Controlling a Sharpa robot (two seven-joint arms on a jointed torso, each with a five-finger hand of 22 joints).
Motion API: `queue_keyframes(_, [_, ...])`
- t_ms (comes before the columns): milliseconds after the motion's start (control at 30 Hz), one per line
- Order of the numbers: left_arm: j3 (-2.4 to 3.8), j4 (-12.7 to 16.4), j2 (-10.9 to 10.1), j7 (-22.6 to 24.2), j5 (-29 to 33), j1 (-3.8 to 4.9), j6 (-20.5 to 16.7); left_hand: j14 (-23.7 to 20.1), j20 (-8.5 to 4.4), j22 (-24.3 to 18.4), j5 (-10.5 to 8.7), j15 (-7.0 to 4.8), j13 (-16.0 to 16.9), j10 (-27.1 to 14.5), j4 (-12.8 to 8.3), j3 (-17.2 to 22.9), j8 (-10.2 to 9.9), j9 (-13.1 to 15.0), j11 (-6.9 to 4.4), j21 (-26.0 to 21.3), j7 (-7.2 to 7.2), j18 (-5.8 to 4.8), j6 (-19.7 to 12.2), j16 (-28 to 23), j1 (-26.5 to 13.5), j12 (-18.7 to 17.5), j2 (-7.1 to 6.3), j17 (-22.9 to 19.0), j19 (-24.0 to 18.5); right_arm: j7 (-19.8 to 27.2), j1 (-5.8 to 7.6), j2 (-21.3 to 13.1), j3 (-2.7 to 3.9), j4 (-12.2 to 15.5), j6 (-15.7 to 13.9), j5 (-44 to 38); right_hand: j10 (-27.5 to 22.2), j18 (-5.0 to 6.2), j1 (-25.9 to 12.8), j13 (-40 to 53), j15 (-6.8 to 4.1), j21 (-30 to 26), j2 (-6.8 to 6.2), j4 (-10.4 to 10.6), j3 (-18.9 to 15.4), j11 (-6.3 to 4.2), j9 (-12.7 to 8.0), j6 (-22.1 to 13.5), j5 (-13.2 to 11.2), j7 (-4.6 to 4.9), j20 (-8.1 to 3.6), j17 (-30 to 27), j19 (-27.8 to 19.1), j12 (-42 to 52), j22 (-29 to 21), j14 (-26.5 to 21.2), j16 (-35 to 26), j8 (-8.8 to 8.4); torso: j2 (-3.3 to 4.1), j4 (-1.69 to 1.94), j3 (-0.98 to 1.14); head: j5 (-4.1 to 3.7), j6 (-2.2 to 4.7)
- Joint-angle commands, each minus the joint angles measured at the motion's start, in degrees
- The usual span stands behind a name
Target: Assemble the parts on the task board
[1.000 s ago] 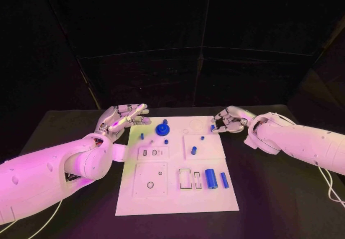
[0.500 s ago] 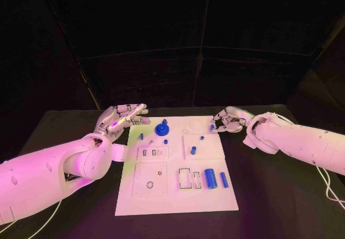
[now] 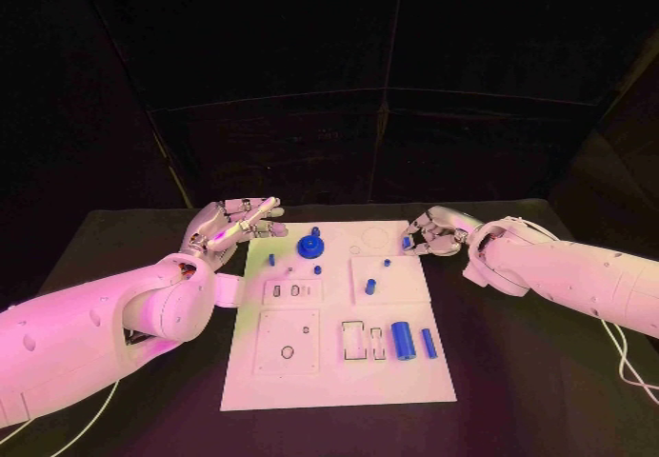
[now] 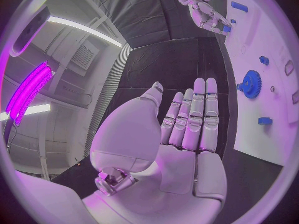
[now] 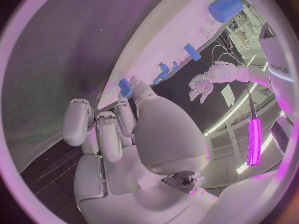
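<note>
Left hand (image 3: 233,224) raised, flat, fingers straight; right hand (image 3: 434,231) curled.

Materials and finish
Flat white matt plastic task board (image 3: 336,381); small glossy blue plastic parts (image 3: 403,341); matt black table (image 3: 535,381); smooth silver metal-look hands (image 4: 187,129) (image 5: 124,134), glossy white arms (image 3: 83,333).

task board (image 3: 336,376) centred on desk (image 3: 529,381) | gear (image 3: 310,248) at board's far end | cylinder (image 3: 403,341) near-right | left hand (image 3: 233,225) beside far-left corner | right hand (image 3: 437,231) at far-right corner
</note>
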Motion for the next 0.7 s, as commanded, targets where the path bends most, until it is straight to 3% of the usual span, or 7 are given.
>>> queue_keyframes(33, [0.05,0.0,0.1,0.3,-0.4,0.06,0.5,-0.1,0.05,-0.1,0.21,0.25,-0.1,-0.3,-0.5,0.0,-0.2,-0.1,0.17,0.0,0.05,0.17,-0.1,-0.4,0.5,-0.2,-0.01,0.1,0.1,-0.3,0.04,0.1,0.02,0.0,0.5,-0.7,0.1,-0.5,0.1,0.0,-0.06,0.3,0.68,-0.3,0.0,-0.13,0.1,0.6,-0.2,0.0,-0.18,13.2,0.2,0.2,0.0,5.6,0.4,0.41,0.01,0.0,0.02,0.0,0.0])
queue_keyframes(400, [0.05,-0.1,0.1,0.3,-0.7,0.06,0.4,-0.1,0.05,-0.1,0.21,0.25,-0.1,-0.3,-0.5,0.0,-0.2,-0.1,0.17,0.0,0.05,0.17,-0.1,-0.4,0.5,-0.2,-0.01,0.1,0.1,-0.2,0.0,0.2,0.02,-0.1,-0.3,-0.7,0.7,-0.54,-0.6,0.5,-0.41,0.4,1.72,0.1,0.4,-0.58,0.2,2.5,0.0,-0.54,-0.46,13.3,0.3,0.6,0.3,5.6,0.4,1.35,-0.01,-0.03,0.03,-0.13,-0.06])
queue_keyframes(700, [0.05,-0.2,0.0,0.3,-0.7,0.06,0.4,-0.2,0.07,-0.1,0.21,0.28,-0.1,-0.3,-0.6,0.0,-0.3,-0.1,0.18,0.0,0.06,0.16,-0.1,-0.5,0.6,-0.3,0.07,0.1,0.0,-0.8,0.0,0.2,0.03,-0.2,-3.9,-0.6,1.4,-0.51,-0.9,1.1,-1.45,0.4,4.43,0.8,2.3,-1.8,0.6,5.6,-0.3,-1.94,-1.38,13.3,0.3,0.9,0.2,5.7,0.4,3.27,-0.02,-0.01,0.02,-0.17,-0.08])
